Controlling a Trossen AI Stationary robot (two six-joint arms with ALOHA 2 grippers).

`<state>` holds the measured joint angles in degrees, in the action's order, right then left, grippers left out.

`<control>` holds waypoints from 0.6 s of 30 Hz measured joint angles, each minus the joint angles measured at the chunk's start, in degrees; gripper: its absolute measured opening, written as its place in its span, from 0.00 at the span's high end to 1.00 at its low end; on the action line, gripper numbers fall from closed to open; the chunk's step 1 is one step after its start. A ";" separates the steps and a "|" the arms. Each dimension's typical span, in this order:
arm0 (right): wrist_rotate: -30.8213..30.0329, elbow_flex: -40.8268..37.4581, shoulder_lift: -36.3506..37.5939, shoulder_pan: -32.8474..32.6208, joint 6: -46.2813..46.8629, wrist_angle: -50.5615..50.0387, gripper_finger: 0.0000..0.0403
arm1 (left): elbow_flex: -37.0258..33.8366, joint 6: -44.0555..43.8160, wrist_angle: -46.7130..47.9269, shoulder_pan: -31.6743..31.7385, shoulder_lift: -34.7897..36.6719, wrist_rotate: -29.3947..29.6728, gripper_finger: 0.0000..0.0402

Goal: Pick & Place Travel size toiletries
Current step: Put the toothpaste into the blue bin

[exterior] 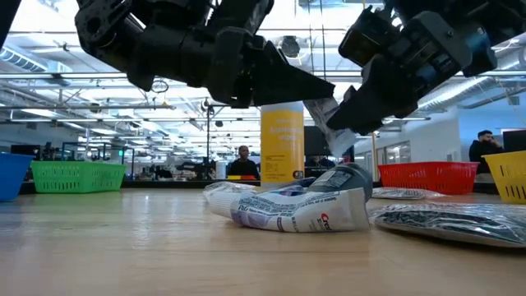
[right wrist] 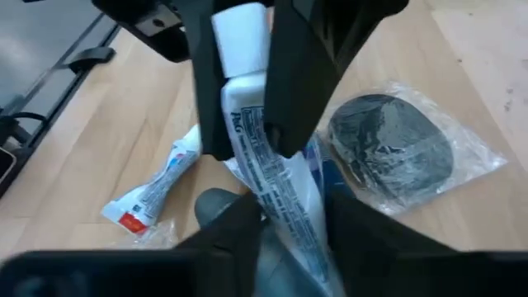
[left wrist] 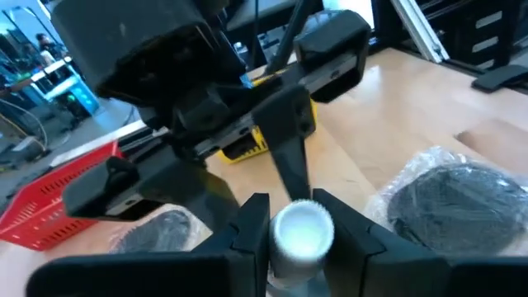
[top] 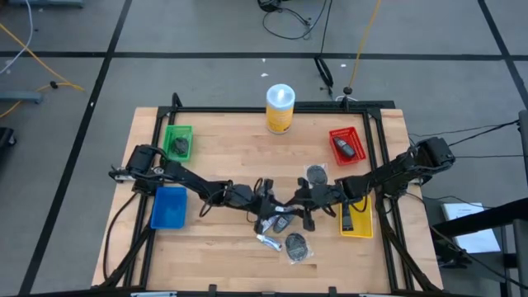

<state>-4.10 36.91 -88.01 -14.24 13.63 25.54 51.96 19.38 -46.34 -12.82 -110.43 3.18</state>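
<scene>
Both grippers, left gripper (left wrist: 285, 216) and right gripper (right wrist: 247, 124), pinch one white-capped printed tube (right wrist: 264, 157) (mid-table, above the wood).

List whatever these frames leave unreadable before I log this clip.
- High view: the white tube is hidden beneath the left pincer and right pincer, which meet over it.
- High view: the dark item in the green bin is too small to identify.
- Low view: the yellow bin is cut off by the right edge, so its contents go unseen.
- Low view: the crumpled tube has print too blurred to read.
</scene>
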 joint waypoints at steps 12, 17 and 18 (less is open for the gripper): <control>-18.09 -0.55 0.00 -3.22 -7.92 2.23 0.96 | 0.12 -13.67 8.26 0.46 9.66 6.84 0.46; -24.40 -0.55 0.00 -5.29 -12.11 5.55 0.99 | 0.08 -20.91 16.35 0.66 10.95 14.99 0.35; -25.75 -0.55 0.00 -5.62 -12.57 6.43 0.99 | 0.03 -21.56 16.60 0.72 10.91 14.80 0.34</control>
<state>-29.85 36.36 -88.01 -19.86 1.06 31.97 52.00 -2.18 -29.74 -12.10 -99.52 17.98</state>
